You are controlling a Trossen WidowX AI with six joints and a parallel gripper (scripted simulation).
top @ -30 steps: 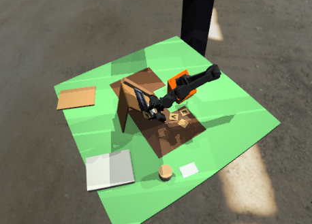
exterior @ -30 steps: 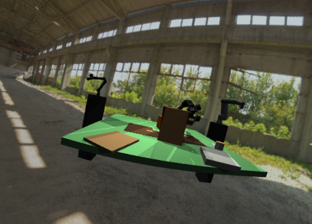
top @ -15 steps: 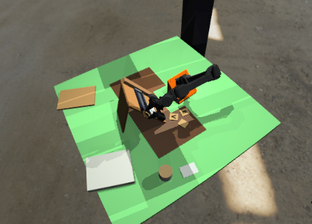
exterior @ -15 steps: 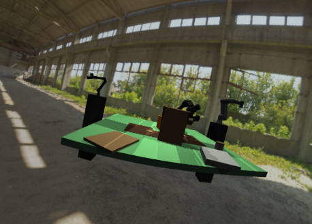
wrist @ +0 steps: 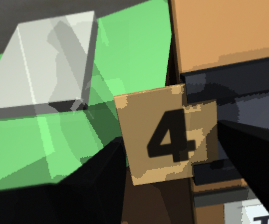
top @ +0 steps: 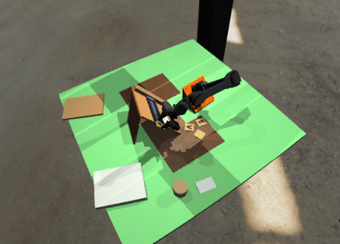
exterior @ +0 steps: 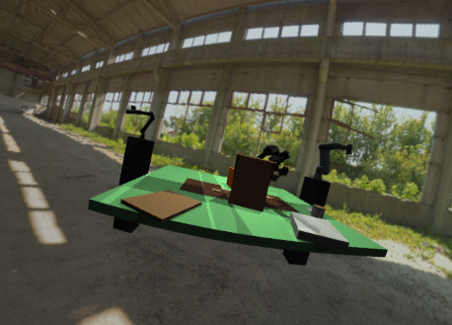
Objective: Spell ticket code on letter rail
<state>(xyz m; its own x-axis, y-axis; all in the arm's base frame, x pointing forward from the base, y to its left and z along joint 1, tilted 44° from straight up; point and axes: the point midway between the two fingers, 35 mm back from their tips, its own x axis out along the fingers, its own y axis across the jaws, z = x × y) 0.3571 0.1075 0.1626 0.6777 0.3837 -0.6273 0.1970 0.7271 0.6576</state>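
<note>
My gripper (top: 162, 123) (wrist: 169, 135) is shut on the tile marked 4 (wrist: 137, 117). The tile's right end sits between the lips of the dark rail (top: 153, 105) (wrist: 235, 81) at its open end; its left part sticks out. The rail runs across the tilted wooden board (top: 142, 103) (exterior: 252, 183) (wrist: 225, 35). The ticket (wrist: 233, 212) shows only partly below the rail, with part of a letter. Three loose tiles, one (top: 189, 127), another (top: 200, 122) and a third (top: 199, 134), lie beside the board; their characters are unreadable. The rail's far part is hidden in the wrist view.
A white slab (top: 119, 185) (exterior: 318, 228) (wrist: 50, 60) lies near the counter's edge. A flat tan panel (top: 83, 107) (exterior: 160, 204) lies behind the board. A round brown-topped object (top: 180, 187) stands beside a pale card (top: 206, 185). The orange base (top: 186, 84) is close to the arm.
</note>
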